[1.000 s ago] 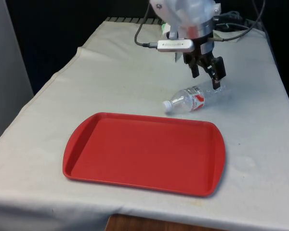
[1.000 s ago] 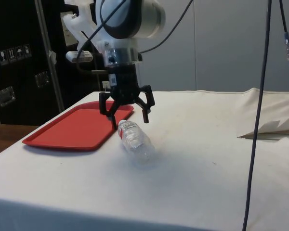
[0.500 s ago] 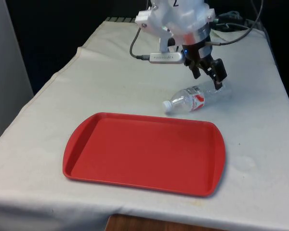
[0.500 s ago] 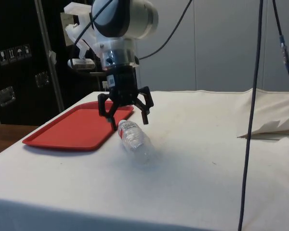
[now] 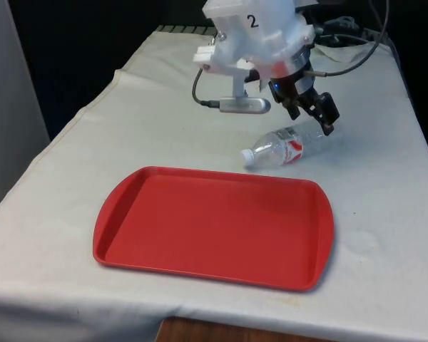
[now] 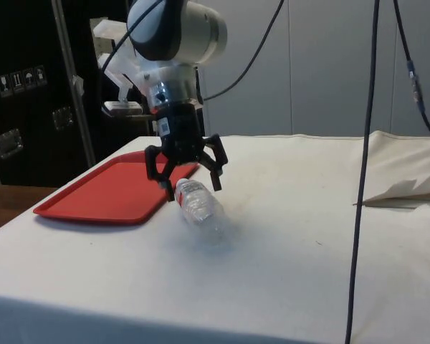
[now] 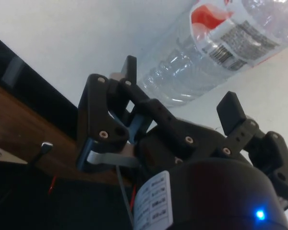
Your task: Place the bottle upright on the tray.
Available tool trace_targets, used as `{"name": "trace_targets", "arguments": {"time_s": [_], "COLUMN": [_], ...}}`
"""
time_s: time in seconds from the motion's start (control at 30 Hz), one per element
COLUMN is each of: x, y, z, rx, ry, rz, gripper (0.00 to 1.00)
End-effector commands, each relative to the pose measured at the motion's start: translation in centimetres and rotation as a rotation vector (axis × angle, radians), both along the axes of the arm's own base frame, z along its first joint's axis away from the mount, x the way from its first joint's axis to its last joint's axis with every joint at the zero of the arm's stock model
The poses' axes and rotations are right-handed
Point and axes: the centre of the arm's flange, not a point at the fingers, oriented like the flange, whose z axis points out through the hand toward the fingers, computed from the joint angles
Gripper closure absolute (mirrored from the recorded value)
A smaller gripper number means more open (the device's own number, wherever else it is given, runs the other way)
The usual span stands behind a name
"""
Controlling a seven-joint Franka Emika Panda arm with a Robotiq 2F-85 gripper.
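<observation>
My fingers (image 5: 312,112) hang spread wide just above the clear bottle (image 5: 288,146), which lies on its side on the desk (image 5: 164,128), just beyond the red tray (image 5: 214,226), itself bare.

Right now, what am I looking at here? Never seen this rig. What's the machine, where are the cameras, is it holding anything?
It is a white robot arm ending in a black two-finger gripper. Three cameras record the same moment: one looks across the table at the arm, one stands at the table's side, and one rides on the wrist just behind the gripper.

On the white cloth lie a red tray with nothing on it, and a clear plastic bottle with a white cap and red label, on its side next to the tray's far edge.

Nothing is held. The jaws are open, and the gripper hovers tilted just above the bottle's bottom end. In the side view the gripper hangs over the bottle.
</observation>
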Motion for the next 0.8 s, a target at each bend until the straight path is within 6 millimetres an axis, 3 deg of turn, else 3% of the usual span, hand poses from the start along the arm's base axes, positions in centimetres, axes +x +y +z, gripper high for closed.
{"name": "trace_targets", "arguments": {"time_s": [0.0,0.77], "x": [0.1,0.33], "y": [0.1,-0.43], "z": [-0.24,-1.08], "rx": [0.019,0.027], "ry": [0.01,0.036], "rz": [0.005,0.019], "gripper": [0.0,0.0]}}
